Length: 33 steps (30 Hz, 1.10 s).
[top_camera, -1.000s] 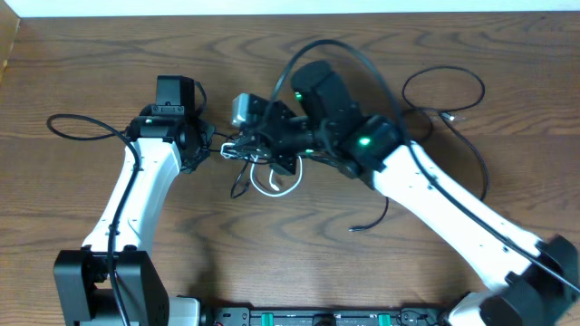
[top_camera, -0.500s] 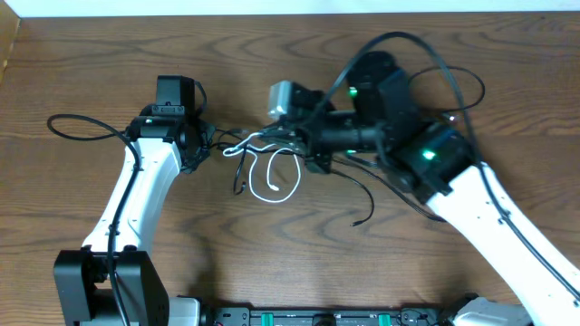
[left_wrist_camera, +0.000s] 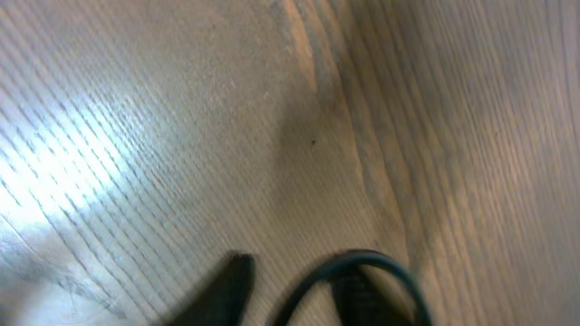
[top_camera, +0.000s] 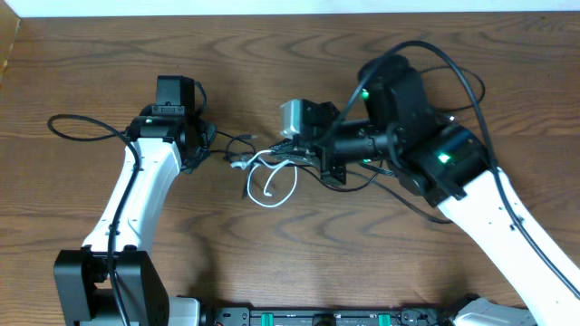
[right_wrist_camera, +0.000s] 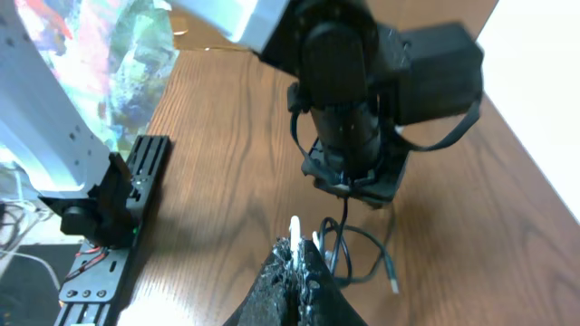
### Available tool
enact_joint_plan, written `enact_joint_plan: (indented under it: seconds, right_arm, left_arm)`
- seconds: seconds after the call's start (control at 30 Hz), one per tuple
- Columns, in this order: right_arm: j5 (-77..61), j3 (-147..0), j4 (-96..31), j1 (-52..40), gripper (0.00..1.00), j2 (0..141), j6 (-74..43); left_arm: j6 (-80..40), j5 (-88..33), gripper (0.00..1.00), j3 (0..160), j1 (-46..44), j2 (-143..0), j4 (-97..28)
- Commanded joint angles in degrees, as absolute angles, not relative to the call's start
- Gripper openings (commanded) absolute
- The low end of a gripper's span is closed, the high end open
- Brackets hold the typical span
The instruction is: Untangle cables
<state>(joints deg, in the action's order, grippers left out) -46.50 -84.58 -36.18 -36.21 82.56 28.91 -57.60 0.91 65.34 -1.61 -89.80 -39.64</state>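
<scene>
Cables: the white cable (right_wrist_camera: 293, 228) and a few thin black cables (right_wrist_camera: 343, 215) hang bunched above mid-surface (top_camera: 272, 272), btw your 2 claws. The white one makes a loose loop in the air just below the right claw. More black cord trails off under the right arm.
Right claw (right_wrist_camera: 294, 263): pinched fully together on the white cable near its end. In the wrist view a short white stub pokes up past the tips.
Left claw (top_camera: 207, 147): sits just beside the left end of the bunch. It stands partly open, but you can't tell whether it has anything. Its own wrist view is blurred: wood, two dark fingers, a black loop.
Handling: prob. very light, limp and thin. The cords won't keep a shape, and pulling one likely drags the rest along. The smooth jacket may slide thru a slack pinch.
Where to grip: go just behind a plug end (right_wrist_camera: 392, 284), e.g. on the black cord hanging near the right claw. The plug is thicker, so it should act as a stop if the cord slips.
Next move, my guess: draw the 2 claws apart slowly and low to the surface.
Risk: a hard pull could tighten a knot, and plugs may snag in a loop.
</scene>
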Motion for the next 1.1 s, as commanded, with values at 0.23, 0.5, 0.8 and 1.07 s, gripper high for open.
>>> enact_joint_plan:
  seconds: [0.23,0.5,0.8,1.07]
  right_arm:
    - [-44.2,-85.3,-29.0,-35.8,0.01,88.0,13.0]
    - [-35.6,-85.3,-29.0,-32.9,0.01,88.3,-5.0]
    - [-39.2,-85.3,-30.7,-26.6,0.01,94.3,-8.3]
    - [-54.9,-85.3,-28.9,-23.7,0.01,101.6,-8.3]
  left_arm:
    - [-41.2,-9.2,0.63,64.9,-1.3,-89.9,-35.2]
    - [-13.9,-40.3,0.63,65.0,-1.3,-89.9,-30.7]
    - [-4.7,-42.3,0.98,64.9,-0.6,-89.9,-35.9]
    - [15.9,-40.9,0.98,64.9,-0.4,-89.9,-39.2]
